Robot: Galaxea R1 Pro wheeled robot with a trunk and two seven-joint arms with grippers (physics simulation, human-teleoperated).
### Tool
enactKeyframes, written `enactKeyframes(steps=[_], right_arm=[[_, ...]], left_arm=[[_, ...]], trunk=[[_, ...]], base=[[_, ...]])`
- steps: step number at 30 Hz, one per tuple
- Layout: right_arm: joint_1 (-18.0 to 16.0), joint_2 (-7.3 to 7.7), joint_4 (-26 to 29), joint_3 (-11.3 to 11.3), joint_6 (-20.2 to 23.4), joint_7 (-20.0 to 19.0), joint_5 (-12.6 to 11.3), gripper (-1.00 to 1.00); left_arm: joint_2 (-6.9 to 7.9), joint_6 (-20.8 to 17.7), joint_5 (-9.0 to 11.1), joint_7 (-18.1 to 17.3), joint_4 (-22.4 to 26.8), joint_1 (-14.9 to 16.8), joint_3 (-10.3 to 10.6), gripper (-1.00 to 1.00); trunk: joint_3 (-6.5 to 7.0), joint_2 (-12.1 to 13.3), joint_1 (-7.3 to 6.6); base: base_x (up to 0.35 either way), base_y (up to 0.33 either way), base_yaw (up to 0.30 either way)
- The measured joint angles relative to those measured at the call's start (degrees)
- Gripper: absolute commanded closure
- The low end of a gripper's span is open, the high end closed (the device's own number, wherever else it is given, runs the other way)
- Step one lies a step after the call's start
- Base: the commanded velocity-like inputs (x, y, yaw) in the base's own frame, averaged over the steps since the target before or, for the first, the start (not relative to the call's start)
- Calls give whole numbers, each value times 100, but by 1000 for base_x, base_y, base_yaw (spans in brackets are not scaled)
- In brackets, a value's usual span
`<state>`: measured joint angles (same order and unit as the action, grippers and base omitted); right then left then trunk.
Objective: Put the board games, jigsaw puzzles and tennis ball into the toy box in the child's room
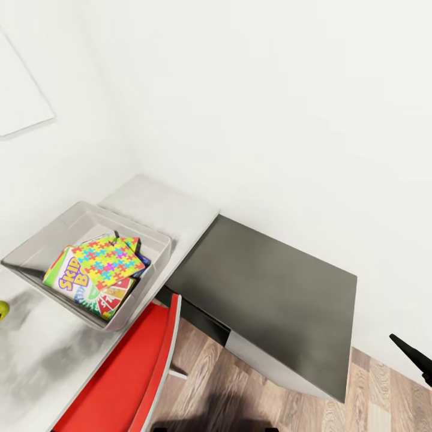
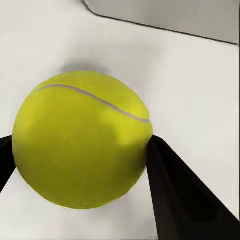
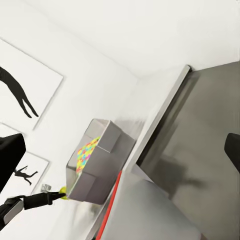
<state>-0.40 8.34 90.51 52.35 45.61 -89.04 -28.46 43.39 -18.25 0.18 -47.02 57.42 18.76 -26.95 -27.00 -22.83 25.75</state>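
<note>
My left tool (image 2: pixel 80 165) pinches the ball (image 2: pixel 80 137), one finger (image 2: pixel 180 195) on each side, just above the surface (image 2: pixel 200 95). The box (image 1: pixel 36 252) stands near, already holding SKIP-BO (image 1: pixel 72 275) and a puzzle (image 1: pixel 111 258). I'd lift clear of the box's wall, carry over the middle, lower, then release so the ball doesn't bounce out. My right tool (image 3: pixel 120 150) hangs spread, over the cabinet (image 1: pixel 270 288).

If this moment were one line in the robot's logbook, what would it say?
left gripper: shut on tennis ball | toy box: holds SKIP-BO game, puzzle box | right gripper: open, idle
</note>
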Motion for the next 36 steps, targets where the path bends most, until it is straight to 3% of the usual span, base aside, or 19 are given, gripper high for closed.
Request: enactKeyframes(steps=[4, 8, 11, 13, 16, 20, 25, 33, 36], right_arm=[[0, 0, 0, 0, -4, 0, 0, -100], [0, 0, 0, 0, -6, 0, 0, -100], [0, 0, 0, 0, -7, 0, 0, -100], [0, 0, 0, 0, -7, 0, 0, -100], [0, 0, 0, 0, -7, 0, 0, -100], [0, -3, 0, -6, -10, 0, 0, -100], [0, -1, 0, -9, -15, 0, 8, -100], [0, 0, 0, -13, -16, 0, 23, -100], [0, 0, 0, -16, -16, 0, 36, -100]], left_arm=[[87, -4, -8, -771, 3, -1, -333, 100], [288, -23, -11, -1722, 5, -5, -675, 100], [399, -59, -15, -2734, 14, -5, -1088, 100], [452, -81, -18, -3133, 24, -4, -1256, 100], [572, -202, -14, -3711, 41, -4, -1430, 100], [662, -408, -9, -4270, 193, -3, -1509, 100], [690, -875, 9, -4273, 806, -6, -1552, 100], [724, -1386, 57, -4273, 1204, -8, -1920, 100], [823, -1736, 65, -4272, 1283, -5, -1963, 100]], trunk=[[36, 0, 0], [72, 0, 0], [100, 0, 0], [118, 0, 0], [145, 0, 0], [181, 0, 0], [227, 0, 0], [299, 0, 0], [326, 0, 0]], base=[[0, 0, 0], [0, 0, 0], [0, 0, 0], [0, 0, 0], [0, 0, 0], [0, 0, 0], [0, 0, 0], [0, 0, 0], [0, 0, 0]])
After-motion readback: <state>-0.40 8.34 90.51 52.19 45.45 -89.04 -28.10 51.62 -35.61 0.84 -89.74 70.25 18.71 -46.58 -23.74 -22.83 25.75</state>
